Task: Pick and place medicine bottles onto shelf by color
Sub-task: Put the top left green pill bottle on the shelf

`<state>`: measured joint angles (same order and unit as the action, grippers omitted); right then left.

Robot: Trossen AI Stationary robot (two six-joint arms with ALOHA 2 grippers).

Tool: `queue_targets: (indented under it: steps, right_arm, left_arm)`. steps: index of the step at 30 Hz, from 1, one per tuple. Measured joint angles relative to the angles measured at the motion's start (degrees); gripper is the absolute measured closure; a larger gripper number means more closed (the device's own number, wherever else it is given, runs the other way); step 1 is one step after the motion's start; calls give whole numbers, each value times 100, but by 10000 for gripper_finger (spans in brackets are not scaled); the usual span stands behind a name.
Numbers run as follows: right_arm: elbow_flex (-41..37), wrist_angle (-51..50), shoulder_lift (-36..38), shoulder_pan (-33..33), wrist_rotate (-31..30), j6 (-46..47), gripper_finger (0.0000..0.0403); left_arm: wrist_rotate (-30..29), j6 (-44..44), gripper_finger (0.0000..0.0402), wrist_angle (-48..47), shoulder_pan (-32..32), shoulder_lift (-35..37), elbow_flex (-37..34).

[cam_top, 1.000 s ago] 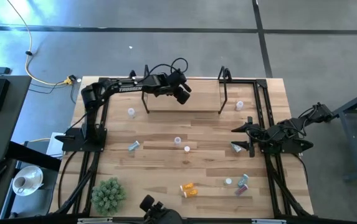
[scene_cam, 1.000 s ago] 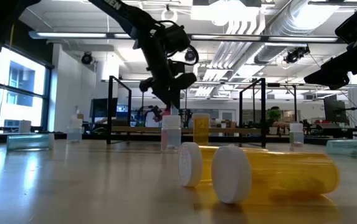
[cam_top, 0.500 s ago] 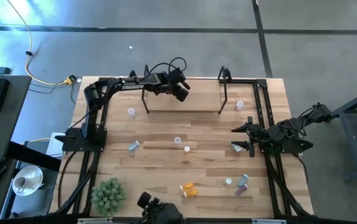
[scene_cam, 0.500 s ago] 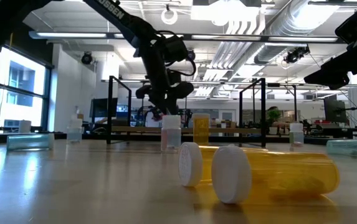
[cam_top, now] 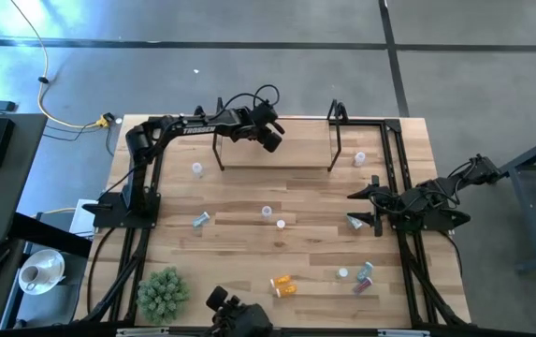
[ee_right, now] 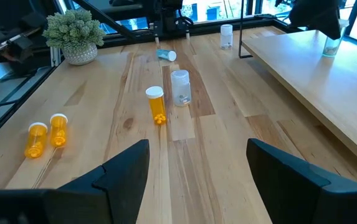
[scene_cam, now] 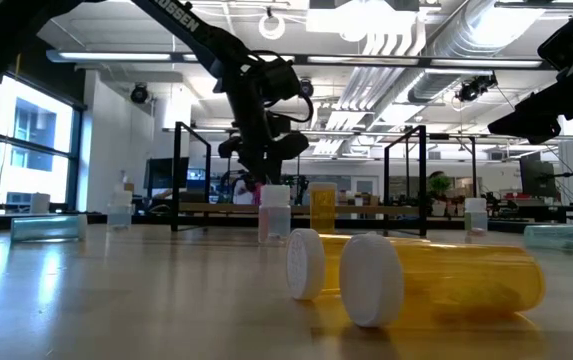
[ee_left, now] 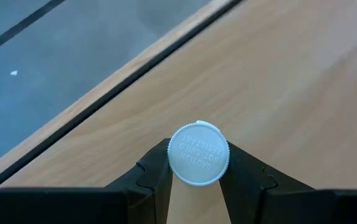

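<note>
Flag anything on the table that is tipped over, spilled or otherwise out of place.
Nothing is spilled or broken, but several medicine bottles lie on their sides: two orange bottles near the front edge, a purple bottle to their right, and a teal bottle on the left. The left gripper holds a white-capped bottle over the shelf.

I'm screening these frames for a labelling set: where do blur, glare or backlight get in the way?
Low view: the two orange bottles lying closest are soft and out of focus, and the bright window backlights the left arm into a dark shape. High view: evenly lit, but the bottles are tiny. Left wrist view: the white cap held in the left tool is sharp.
</note>
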<state>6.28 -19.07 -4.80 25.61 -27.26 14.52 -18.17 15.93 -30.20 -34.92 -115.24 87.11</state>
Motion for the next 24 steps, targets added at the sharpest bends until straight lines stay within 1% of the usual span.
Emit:
queue_targets:
  steps: [4,14,24]
  right_arm:
    - [0,0,0,-2,0,0,143]
    - [0,0,0,0,2,-2,143]
    - [0,0,-1,0,1,-1,143]
  left_arm:
    - [62,-12,293,7,0,0,0]
    - [-44,-9,250,5,0,0,0]
    - [-44,-10,224,113,0,2,0]
